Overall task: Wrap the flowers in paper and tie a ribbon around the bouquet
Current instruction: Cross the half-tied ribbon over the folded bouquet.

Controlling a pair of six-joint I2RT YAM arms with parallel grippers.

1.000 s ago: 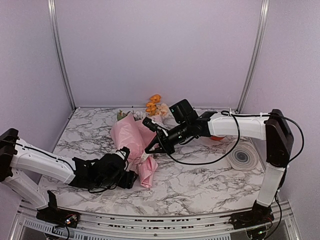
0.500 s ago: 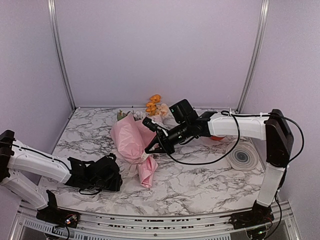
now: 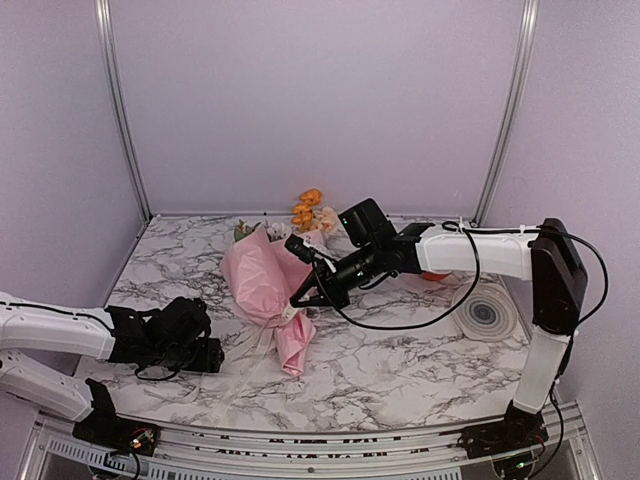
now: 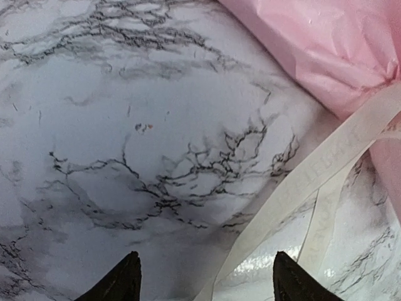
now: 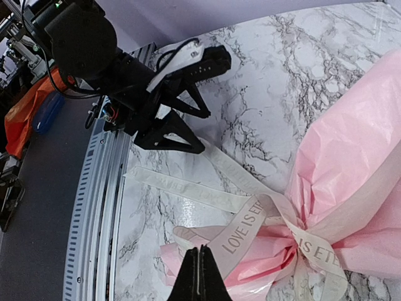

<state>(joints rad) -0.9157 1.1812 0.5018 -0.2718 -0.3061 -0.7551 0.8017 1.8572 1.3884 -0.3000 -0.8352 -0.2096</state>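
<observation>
The bouquet (image 3: 262, 285) lies on the marble table as a pink paper (image 5: 351, 157) cone, pinched near its lower end by the cream ribbon (image 5: 250, 226). Its flowers (image 3: 309, 212) show orange at the far end. My right gripper (image 5: 198, 276) is shut and hovers at the ribbon's knot, with the lettered band held in its tips. My left gripper (image 4: 203, 282) is open low over the table left of the bouquet. A loose ribbon (image 4: 326, 163) tail runs between its fingers untouched, and the paper (image 4: 326, 44) lies beyond.
A round grey spool (image 3: 487, 313) sits at the right of the table, with something orange (image 3: 432, 275) behind the right arm. A metal rail (image 3: 300, 445) runs along the near edge. Purple walls close in the sides and the back.
My left arm has drawn back to the left, away from the bouquet's lower end. Its jaws narrowed. The right arm and the bouquet have not moved.
</observation>
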